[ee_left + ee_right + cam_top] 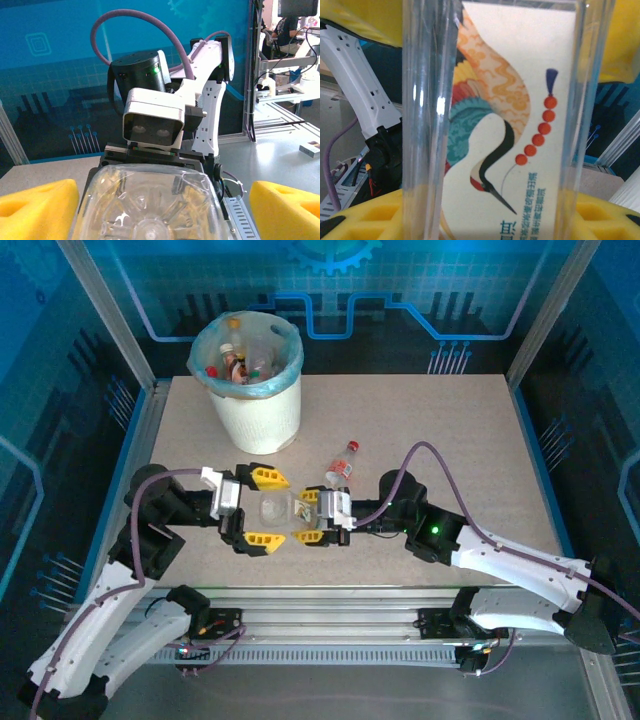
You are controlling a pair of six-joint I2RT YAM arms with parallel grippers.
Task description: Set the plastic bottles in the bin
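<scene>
1. The right claw squeezes a clear bottle lying sideways.
2. The left claw is wide apart around its bottom end.
3. The bin stands nearer the left arm.

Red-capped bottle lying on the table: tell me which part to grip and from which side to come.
Grip the red-capped bottle across its middle, coming straight down from above and pinching across its width. It lies on its side on the table, its cap pointing toward the far right, and both long sides look free.
</scene>
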